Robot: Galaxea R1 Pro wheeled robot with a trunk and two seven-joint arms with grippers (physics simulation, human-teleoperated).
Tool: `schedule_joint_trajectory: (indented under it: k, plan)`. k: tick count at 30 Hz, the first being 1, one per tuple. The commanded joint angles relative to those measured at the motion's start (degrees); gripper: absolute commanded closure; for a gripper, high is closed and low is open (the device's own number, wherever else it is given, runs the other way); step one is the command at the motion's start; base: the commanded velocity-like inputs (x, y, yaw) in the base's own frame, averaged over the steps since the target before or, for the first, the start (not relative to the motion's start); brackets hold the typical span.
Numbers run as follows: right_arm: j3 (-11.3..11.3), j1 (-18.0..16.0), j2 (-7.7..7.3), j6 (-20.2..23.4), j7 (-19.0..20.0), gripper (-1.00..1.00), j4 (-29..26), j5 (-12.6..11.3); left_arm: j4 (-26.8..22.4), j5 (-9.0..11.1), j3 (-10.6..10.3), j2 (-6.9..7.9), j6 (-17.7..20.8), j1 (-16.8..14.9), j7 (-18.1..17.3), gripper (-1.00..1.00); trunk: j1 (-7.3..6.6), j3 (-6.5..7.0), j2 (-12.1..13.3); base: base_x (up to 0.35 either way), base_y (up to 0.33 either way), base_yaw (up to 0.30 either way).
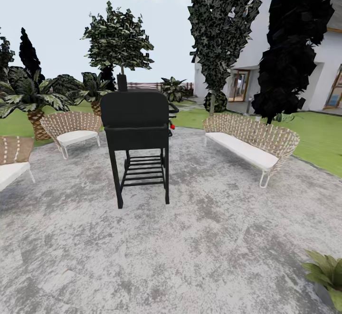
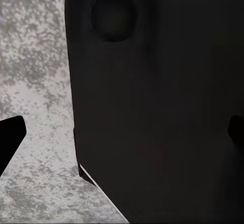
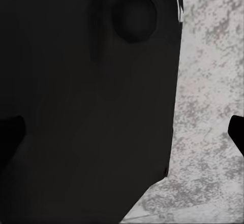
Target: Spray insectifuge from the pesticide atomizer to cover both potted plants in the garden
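Grill [image 1: 137,129] and potted plant [image 1: 327,272] appear from the head; both hands [image 2: 122,132] [image 3: 122,132] gape empty over patio [image 2: 35,71].

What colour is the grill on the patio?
Black; the grill shows best in the head view.

floor: grey mottled stone patio [image 1: 190,238] bordered by green lawn [image 1: 313,133] | furniture: black grill [image 1: 137,133] mid-patio; wicker sofa [image 1: 249,143] at its right edge; wicker chairs [image 1: 71,129] at left edge | backdrop: white house [image 1: 327,62], tall dark trees [image 1: 223,24], palm [image 1: 28,98] | light: pale daytime sky
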Motion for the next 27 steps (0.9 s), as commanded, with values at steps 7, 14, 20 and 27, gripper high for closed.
schedule_joint_trajectory:
  k: [7,14,20,27]
  plan:
    - [-0.24,-0.42,1.86,-0.14,0.09,-1.00,-1.67,-0.03,-0.25,-0.25,-0.19,-0.09,-0.17,0.08,-0.09,-1.00,0.00,-0.03,-0.02,0.000,0.000,0.000]
    - [-0.07,-0.44,1.37,-1.91,-0.31,-1.00,-2.41,0.26,-2.23,-0.65,-0.41,0.51,-0.34,-0.24,-0.17,-1.00,0.00,-0.03,-0.02,0.000,0.000,0.000]
    - [-0.01,-0.44,-0.43,-3.84,-0.35,-1.00,-3.14,0.27,-4.17,-0.85,-0.58,0.74,-0.91,-0.29,-0.24,-1.00,0.00,-0.03,-0.02,0.000,0.000,0.000]
    - [-0.08,-0.46,-2.68,-6.09,-0.35,-1.00,-5.40,0.26,-6.43,-0.87,-0.61,0.60,-3.16,-0.69,-0.30,-1.00,0.00,-0.03,-0.02,0.000,0.000,0.000]
